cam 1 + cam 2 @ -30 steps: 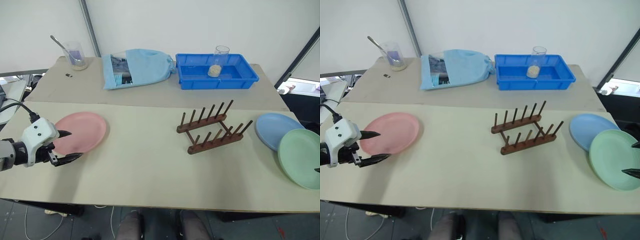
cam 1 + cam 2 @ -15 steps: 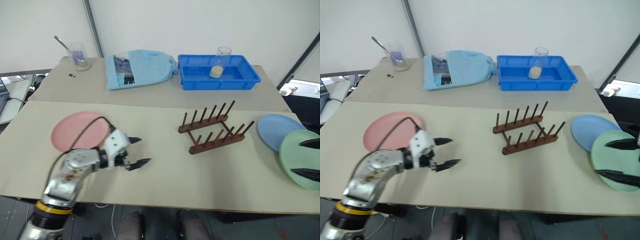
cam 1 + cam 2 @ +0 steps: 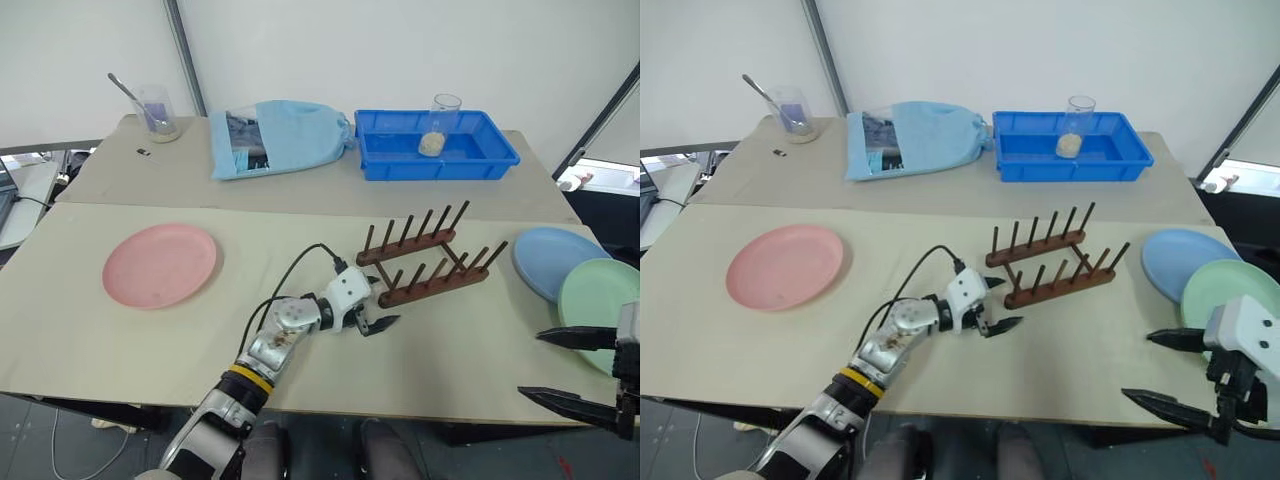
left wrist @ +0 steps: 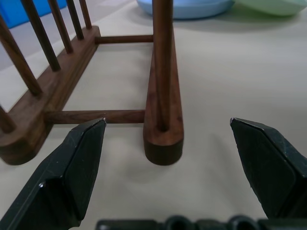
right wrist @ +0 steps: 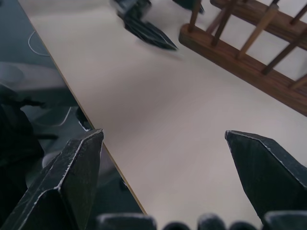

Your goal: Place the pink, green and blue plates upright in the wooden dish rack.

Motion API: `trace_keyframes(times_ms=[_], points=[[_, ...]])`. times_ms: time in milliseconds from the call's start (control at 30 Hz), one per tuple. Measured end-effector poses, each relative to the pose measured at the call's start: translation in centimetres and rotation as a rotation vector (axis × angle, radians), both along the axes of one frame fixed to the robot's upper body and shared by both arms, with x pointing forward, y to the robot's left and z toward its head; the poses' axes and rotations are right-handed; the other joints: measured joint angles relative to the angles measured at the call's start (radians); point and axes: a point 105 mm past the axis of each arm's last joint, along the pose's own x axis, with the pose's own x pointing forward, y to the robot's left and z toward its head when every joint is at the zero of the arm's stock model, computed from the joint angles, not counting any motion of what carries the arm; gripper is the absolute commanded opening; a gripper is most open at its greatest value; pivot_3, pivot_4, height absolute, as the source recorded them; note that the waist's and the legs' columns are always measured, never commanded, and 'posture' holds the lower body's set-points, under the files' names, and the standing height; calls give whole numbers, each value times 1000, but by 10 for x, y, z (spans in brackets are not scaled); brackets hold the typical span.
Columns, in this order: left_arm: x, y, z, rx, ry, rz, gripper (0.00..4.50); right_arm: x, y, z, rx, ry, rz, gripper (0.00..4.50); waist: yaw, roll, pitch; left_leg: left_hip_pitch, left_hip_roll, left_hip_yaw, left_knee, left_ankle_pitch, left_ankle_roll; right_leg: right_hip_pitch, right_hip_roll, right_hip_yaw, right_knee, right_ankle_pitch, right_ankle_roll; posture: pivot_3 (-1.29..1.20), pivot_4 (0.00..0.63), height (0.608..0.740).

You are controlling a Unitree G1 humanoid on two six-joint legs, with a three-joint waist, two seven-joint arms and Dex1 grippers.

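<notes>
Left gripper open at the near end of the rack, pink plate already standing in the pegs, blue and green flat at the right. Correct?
Not quite. The pink plate lies flat on the table, left of the wooden dish rack, whose pegs are empty, as the left eye view shows. The rest holds: left gripper open, blue plate, green plate.

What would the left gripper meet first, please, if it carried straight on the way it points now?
Most likely the near rail end of the wooden dish rack: it sits between the open fingers of the left gripper, just ahead.
</notes>
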Motion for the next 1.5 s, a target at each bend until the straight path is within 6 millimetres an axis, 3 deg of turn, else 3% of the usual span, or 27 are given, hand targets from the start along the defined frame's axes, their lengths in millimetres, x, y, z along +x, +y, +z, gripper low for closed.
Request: trace_keyframes(times_ms=[100,200,367,400,767,1067,1133,1333,1500], points=[[2,-8,1,-14,-1,0,4434,-1,5,0,11,-2,-7,4500,3,0,0,-1,-1,-2,0,0,0,1,0,0,-1,0,1,0,150,696],[1,-9,0,-11,-3,-12,3229,-2,8,1,12,-9,-11,4500,3,0,0,-2,-2,-3,0,0,0,2,0,0,-2,0,1,0,150,696],[0,-10,-1,0,-1,-39,855,-4,10,-1,23,-8,-24,4500,3,0,0,-1,-2,-4,0,0,0,3,0,-1,-3,-1,2,0,150,696],[0,-9,-1,3,-1,-43,840,-4,11,-1,22,-8,-27,4500,3,0,0,-1,-2,-4,0,0,0,4,0,-1,-3,-1,2,0,150,696],[-11,26,3,82,5,-305,840,-20,21,-16,50,53,-37,4500,4,1,0,-1,-1,-6,0,0,0,5,0,-4,-3,-2,0,0,150,696],[-2,27,1,113,-3,-358,840,-26,36,-31,68,79,1,4500,3,1,0,-2,-1,-8,0,0,0,10,0,-5,-12,-1,2,0,150,696],[-1,26,0,109,2,-356,1879,-25,38,-32,72,77,7,4500,3,1,0,-2,-1,-8,0,0,1,10,0,-5,-13,0,2,0,150,696],[2,41,1,157,-21,-350,4427,-21,39,-37,67,58,24,4500,-3,1,-1,-2,-1,-8,-1,0,1,10,0,-5,-13,0,2,0,150,696],[-15,83,13,201,-6,-350,4427,-4,32,-50,9,18,-5,4500,-20,2,-1,0,2,-8,-3,0,0,10,1,-5,-12,0,1,0,150,696]])
